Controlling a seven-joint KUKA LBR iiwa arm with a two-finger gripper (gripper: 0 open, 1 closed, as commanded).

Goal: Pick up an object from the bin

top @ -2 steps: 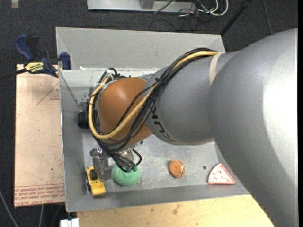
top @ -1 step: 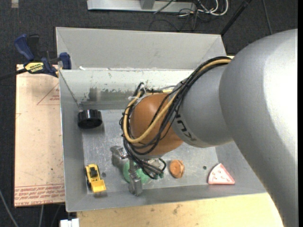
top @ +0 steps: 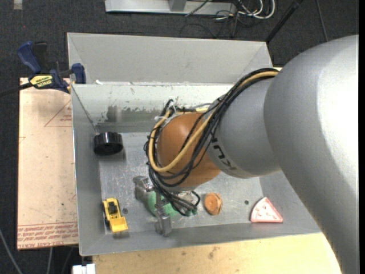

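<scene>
My gripper [top: 153, 206] is low over the front middle of the bin floor, under the orange wrist cover. It is open, with one finger [top: 142, 188] at the back left and the other [top: 163, 224] near the front wall. A small green thing [top: 170, 209] lies on the floor between and just right of the fingers, partly hidden by cables. How close the fingers are to it I cannot tell. An orange-brown oval thing [top: 212, 204] lies a little to the right.
A yellow toy vehicle [top: 114, 214] sits at the front left. A black round puck [top: 108, 143] lies at the back left, and a pink-and-white pizza-slice toy [top: 266, 212] at the front right. The arm covers the bin's right and back.
</scene>
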